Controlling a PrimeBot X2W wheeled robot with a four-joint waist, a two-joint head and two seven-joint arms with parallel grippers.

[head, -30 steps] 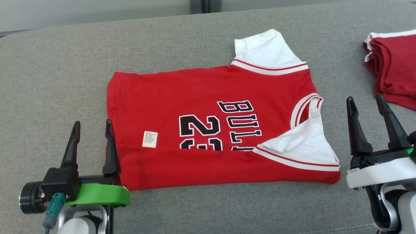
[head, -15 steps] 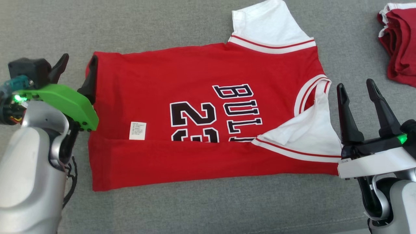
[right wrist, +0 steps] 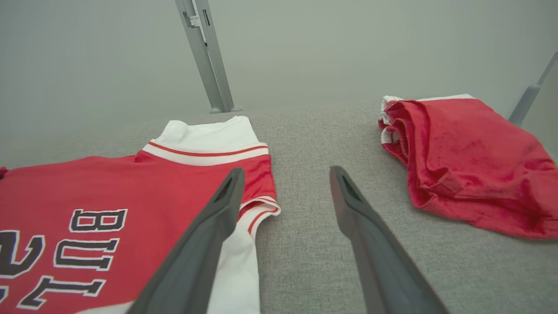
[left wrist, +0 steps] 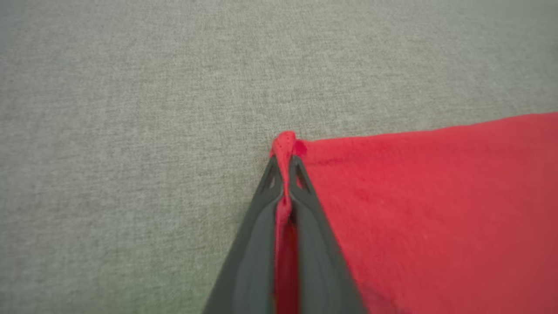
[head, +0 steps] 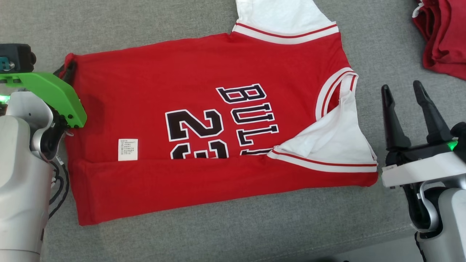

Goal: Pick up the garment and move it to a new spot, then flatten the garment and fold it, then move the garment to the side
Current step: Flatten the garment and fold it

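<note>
tightly clamped, left pincer [left wrist: 285, 160] — garment [head: 204, 65] corner

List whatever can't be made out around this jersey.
Label, head view: print too small to read.
Jersey number, head view: lower half under the folded hem.
Other red garment, head view: cut by frame edges.
Left gripper, left wrist view: pinched cloth's depth hidden between its fingers.
</note>
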